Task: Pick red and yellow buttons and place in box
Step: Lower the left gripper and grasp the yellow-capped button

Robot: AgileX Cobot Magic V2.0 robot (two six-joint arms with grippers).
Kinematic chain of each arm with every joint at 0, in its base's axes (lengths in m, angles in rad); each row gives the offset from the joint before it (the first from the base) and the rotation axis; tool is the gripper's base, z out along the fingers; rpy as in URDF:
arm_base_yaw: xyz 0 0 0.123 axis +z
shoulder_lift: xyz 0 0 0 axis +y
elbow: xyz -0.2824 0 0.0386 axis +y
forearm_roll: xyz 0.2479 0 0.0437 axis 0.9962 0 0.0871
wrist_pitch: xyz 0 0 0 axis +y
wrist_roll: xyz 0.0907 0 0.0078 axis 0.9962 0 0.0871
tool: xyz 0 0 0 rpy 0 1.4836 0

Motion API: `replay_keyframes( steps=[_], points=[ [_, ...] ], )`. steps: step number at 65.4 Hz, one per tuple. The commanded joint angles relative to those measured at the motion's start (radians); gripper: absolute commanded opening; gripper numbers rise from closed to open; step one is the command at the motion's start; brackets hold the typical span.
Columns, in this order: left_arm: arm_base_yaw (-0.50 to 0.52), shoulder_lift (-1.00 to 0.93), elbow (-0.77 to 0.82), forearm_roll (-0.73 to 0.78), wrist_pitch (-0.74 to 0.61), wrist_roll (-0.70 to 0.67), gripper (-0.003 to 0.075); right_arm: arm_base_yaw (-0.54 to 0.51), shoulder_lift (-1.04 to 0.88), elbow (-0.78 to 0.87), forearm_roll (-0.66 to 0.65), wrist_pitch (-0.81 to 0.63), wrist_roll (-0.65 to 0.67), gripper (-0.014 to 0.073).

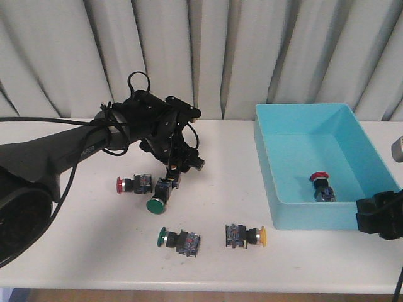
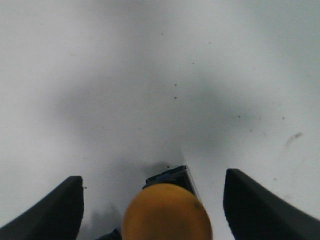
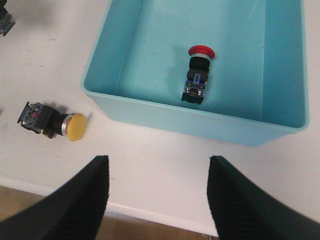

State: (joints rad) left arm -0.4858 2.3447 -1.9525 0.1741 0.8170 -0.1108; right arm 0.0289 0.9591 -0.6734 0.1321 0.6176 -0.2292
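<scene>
My left gripper [image 1: 174, 171] is open and points down at the table left of centre. In the left wrist view a yellow button [image 2: 167, 214] lies between its wide-apart fingers [image 2: 60, 207], touching neither. The arm mostly hides this button in the front view. A red button [image 1: 121, 184] lies to the gripper's left. Another yellow button [image 1: 262, 236] lies near the front edge, also in the right wrist view [image 3: 75, 126]. The turquoise box [image 1: 272, 179] holds one red button [image 1: 320, 178]. My right gripper [image 3: 157, 200] is open and empty, in front of the box's near wall [image 3: 190, 122].
Two green buttons lie on the table, one [image 1: 155, 204] just in front of my left gripper and one [image 1: 163, 237] nearer the front edge. The table's front edge [image 3: 150, 212] runs just under my right gripper. Grey curtains hang behind the table.
</scene>
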Motion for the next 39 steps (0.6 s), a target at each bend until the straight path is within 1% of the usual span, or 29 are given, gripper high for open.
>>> replay_keyframes(
  steps=[1,13,31,39],
  points=[
    [0.011,-0.031,-0.069,-0.007,0.000,-0.017,0.0538,-0.004,-0.015,-0.025,0.004,-0.060,-0.015,0.0436],
    [0.012,-0.011,-0.076,-0.070,-0.016,-0.008,0.0439,-0.004,-0.015,-0.025,0.004,-0.070,-0.018,0.0436],
    [0.012,-0.011,-0.076,-0.074,-0.023,-0.008,0.0259,-0.004,-0.015,-0.025,0.004,-0.070,-0.021,0.0436],
    [0.012,-0.013,-0.076,-0.074,-0.018,-0.009,0.0197,-0.004,-0.015,-0.025,0.004,-0.069,-0.021,0.0436]
  ],
)
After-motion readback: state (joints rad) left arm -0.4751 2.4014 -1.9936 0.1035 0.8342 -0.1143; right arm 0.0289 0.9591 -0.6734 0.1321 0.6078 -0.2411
